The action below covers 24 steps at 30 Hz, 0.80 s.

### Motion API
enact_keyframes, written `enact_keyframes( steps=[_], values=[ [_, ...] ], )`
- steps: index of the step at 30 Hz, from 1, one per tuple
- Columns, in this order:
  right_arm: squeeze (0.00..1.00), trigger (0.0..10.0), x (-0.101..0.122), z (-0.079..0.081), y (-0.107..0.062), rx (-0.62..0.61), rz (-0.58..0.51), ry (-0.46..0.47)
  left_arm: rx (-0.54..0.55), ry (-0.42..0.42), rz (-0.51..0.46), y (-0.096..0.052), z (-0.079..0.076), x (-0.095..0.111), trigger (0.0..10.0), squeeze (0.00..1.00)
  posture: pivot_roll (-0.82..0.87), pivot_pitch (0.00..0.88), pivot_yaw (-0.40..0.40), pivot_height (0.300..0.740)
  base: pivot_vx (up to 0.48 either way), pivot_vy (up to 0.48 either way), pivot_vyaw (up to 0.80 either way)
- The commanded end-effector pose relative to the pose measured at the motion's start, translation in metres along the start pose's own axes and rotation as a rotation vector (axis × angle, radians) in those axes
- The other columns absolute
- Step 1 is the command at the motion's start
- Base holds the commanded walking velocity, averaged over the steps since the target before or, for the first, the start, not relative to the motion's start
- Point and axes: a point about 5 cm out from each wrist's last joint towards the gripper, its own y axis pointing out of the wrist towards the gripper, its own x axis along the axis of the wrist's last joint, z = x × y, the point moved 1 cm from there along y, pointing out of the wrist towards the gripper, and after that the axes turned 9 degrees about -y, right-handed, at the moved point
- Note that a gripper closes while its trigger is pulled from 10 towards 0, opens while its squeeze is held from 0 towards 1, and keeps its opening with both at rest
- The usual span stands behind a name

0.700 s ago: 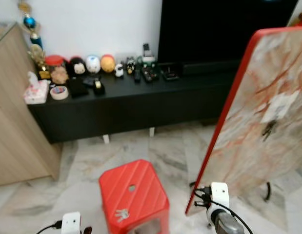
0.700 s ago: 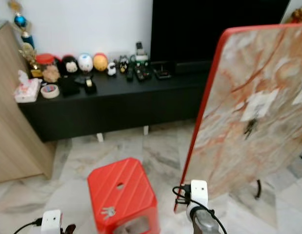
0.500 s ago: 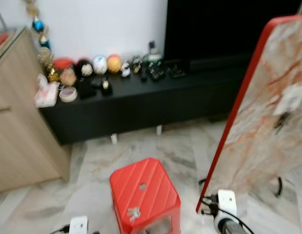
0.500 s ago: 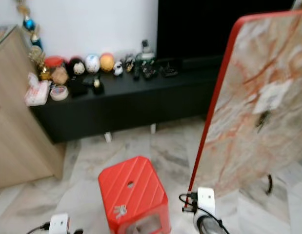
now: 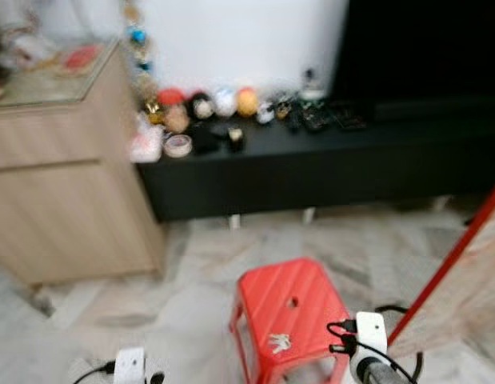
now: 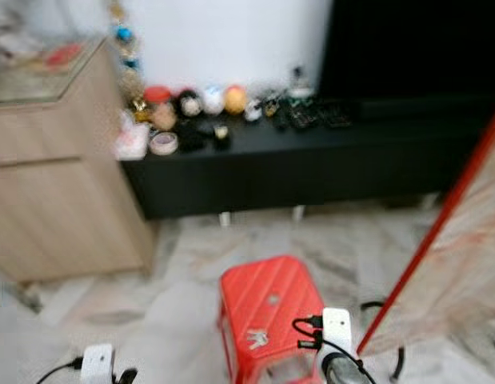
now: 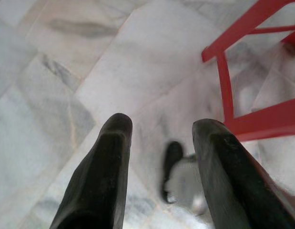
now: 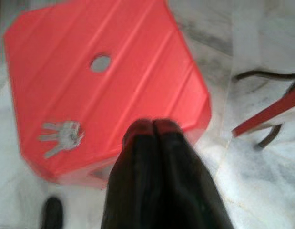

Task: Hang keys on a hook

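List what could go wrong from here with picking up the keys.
1. The keys lie flat near the edge of the red stool; a poor pinch might push them off onto the floor.
2. The right gripper is shut above the stool and must open first.
3. The head views are blurred, so aiming may be off.

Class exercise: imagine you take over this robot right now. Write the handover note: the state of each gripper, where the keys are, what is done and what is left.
Left gripper: open, empty, high over the marble floor beside the stool.
Right gripper: shut, empty, above the red stool.
Keys: lying flat on the stool's top, near its front edge, untouched.
Done: nothing yet. The head views are blurred.
Left: pick up the keys, find a hook and hang them there.
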Motion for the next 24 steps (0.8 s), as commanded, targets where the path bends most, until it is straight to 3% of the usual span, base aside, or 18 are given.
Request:
enact_keyframes(
  steps=[1, 17, 24],
  values=[
    [0.00, 10.0, 0.0010, 0.0005, 0.0005, 0.000, 0.002, 0.012, 0.001, 0.013, 0.014, -0.0007, 0.0012, -0.0027, 10.0, 0.00, 0.04, 0.000, -0.052, 0.740, 0.000, 0.000, 0.00],
    [0.00, 10.0, 0.0023, 0.0025, 0.0012, 0.006, 0.003, 0.009, 0.000, 0.013, 0.021, -0.0004, 0.0007, -0.0029, 10.0, 0.00, 0.04, 0.000, -0.054, 0.740, 0.000, 0.000, 0.00],
    [0.00, 10.0, 0.0022, 0.0021, 0.0011, 0.007, 0.003, -0.002, 0.003, 0.010, 0.032, -0.0003, 0.0027, -0.0030, 10.0, 0.00, 0.04, 0.000, -0.055, 0.740, 0.000, 0.000, 0.80]
  ],
)
